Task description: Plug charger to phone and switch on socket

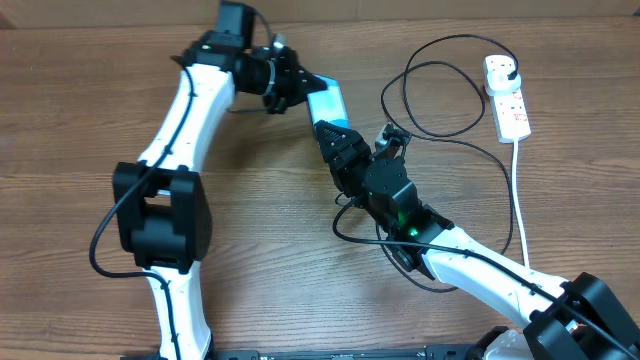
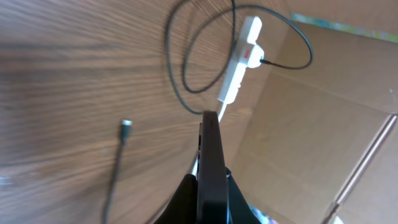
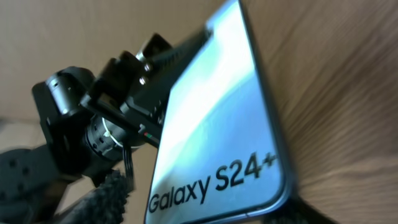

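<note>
**Connector loose on table, phone up in L grip: snag risk high**

We see the phone [image 1: 327, 103] lifted off the table [image 1: 90, 60], toward the middle of its far edge. The left gripper [image 1: 308, 92] is clamped on its upper end, and in the L wrist view the phone sits edge-on between the fingers. The right gripper [image 1: 337, 135] sits at the phone's lower short edge, the "Galaxy" end. Its jaws are apart w/ that end between them. We can't tell if a finger touches the phone.

The charger [image 2: 118, 165] is not plugged into the phone. Its connector tip [image 2: 126, 124] lies bare on the wood, near the phone but apart from it. The plug [image 1: 503, 68] is seated in the socket [image 1: 510, 105], which lies by the table's far right corner. Switch on or off: can't tell.

What could go wrong, as we judge it:
- The cable loops across the table btw socket and R arm, and some slack runs under that arm. Any reach could hook it, dragging the tip away or tugging the plug.
- Open R jaws this close could bump the phone and twist it in the L grip, since only one end is pinched.
- The tip is small and flat on the wood, so a pick may slip or grab it at a bad angle for the port.
</note>
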Robot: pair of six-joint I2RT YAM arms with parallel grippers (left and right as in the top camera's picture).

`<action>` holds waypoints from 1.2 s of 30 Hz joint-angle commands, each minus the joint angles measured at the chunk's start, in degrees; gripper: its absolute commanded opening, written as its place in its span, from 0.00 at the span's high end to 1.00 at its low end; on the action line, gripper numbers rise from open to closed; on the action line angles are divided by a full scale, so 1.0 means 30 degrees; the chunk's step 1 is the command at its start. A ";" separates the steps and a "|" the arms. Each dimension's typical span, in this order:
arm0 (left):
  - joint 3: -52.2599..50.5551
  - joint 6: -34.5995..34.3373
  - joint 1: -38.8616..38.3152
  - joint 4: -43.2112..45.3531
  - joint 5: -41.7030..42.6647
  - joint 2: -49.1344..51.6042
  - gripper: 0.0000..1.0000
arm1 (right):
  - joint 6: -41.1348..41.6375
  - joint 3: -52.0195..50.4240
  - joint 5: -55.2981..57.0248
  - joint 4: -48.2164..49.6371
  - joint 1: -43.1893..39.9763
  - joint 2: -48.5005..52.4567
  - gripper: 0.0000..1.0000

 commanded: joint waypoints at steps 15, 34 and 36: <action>0.0444 1.4018 0.3657 -0.6768 0.4568 -0.0138 0.96 | -1.3318 0.1661 -1.1766 -0.0189 -0.3432 0.0597 0.13; 0.0444 1.5890 0.2098 -0.8750 0.5872 -0.0138 0.96 | -1.1810 0.2565 -1.8491 -0.0867 -0.5122 0.3803 0.49; 0.0444 1.5890 0.1989 -0.8735 0.5814 -0.0138 0.96 | -1.1096 0.2565 -1.8578 -0.0495 -0.5122 0.4175 0.53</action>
